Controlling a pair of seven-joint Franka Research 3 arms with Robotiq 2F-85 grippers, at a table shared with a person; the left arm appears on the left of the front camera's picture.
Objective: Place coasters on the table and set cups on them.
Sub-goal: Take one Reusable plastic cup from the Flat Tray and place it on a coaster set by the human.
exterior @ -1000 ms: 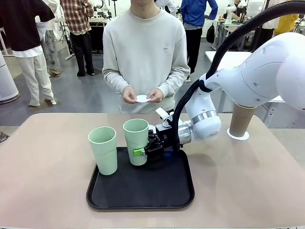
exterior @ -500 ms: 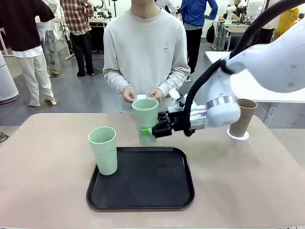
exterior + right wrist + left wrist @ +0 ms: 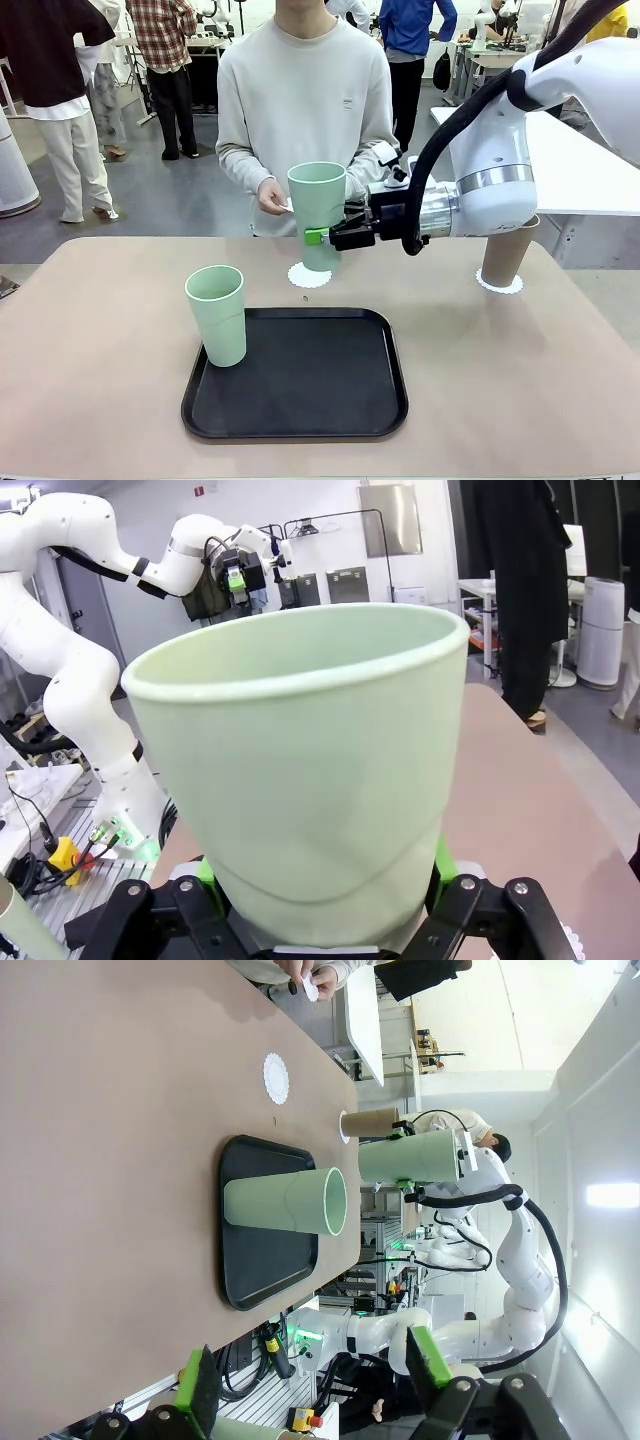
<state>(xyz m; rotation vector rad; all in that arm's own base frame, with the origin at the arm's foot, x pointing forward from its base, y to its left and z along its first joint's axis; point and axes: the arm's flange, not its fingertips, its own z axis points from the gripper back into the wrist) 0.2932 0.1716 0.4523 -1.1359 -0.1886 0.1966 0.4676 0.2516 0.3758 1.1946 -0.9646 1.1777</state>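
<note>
Right gripper point(image 3: 320, 237): clamped on mint cup point(image 3: 317, 200), low on its wall | Position: centre of frame, upright, long axis vertical, mouth up, base over a doily point(image 3: 309, 276) (contact cannot be told) | Left gripper point(image 3: 313, 1385): jaws wide apart, empty.

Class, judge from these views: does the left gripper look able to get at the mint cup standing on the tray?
Probably yes. The left gripper is open and faces the cup with nothing standing between; the right gripper holds the other mint cup farther off.
</note>
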